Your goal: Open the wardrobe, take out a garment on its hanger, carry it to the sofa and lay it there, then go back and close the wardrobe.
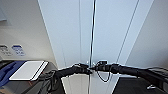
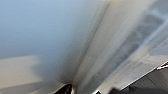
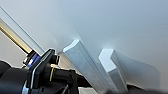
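Tall white flat-doored wardrobe [image 1: 100, 32] sits dead ahead at 12 o'clock, doors closed. Left gripper [image 1: 86, 69] and right gripper [image 1: 93, 68] both crowd the centre seam by the small white vertical handles [image 3: 82, 62]. Can't tell how wide either pincer is. My guess at the risk: they bump each other or slip off a handle.

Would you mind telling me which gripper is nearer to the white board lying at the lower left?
The left. The left gripper is at the wardrobe door seam on the side toward the white board; the right gripper meets it from the far side.
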Available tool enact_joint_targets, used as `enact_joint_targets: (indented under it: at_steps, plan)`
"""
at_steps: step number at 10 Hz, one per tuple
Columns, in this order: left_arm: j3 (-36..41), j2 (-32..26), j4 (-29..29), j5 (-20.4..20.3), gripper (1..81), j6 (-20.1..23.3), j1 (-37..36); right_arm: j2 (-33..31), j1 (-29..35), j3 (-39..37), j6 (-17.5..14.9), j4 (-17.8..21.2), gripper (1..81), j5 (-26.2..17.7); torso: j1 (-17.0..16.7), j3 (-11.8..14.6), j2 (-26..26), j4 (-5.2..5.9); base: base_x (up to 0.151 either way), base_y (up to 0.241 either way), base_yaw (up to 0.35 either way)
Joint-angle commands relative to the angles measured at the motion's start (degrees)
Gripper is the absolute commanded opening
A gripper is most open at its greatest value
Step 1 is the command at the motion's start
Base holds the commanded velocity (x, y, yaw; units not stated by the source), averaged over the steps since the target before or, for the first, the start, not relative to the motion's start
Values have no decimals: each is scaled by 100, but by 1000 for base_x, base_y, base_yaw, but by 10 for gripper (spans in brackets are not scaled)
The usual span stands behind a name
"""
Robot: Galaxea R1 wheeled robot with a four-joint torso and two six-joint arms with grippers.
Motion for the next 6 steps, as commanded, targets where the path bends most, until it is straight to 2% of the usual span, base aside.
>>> enact_joint_targets:
  at_steps: [1, 3, 4, 6]
  plan:
    - [1906, 6, -197, -287, 811, 58, -843, 188, 298, 845, 88, 184, 811, 340, -2, 0, -2, 0, 0, 0, 0]
    - [2828, -468, -179, -305, 811, 66, -597, 197, 87, 1083, 70, 158, 811, 455, 2, 0, 2, -2, 0, 0, 0]
    - [3355, -767, -144, -462, 811, 75, -413, 144, -44, 1215, 61, 140, 811, 500, 5, 0, 2, -2, 0, 0, 0]
    - [4446, -1611, 22, -638, 811, 75, -71, -66, -229, 1609, 0, 140, 811, 613, 7, 0, 2, -2, 0, 0, 0]
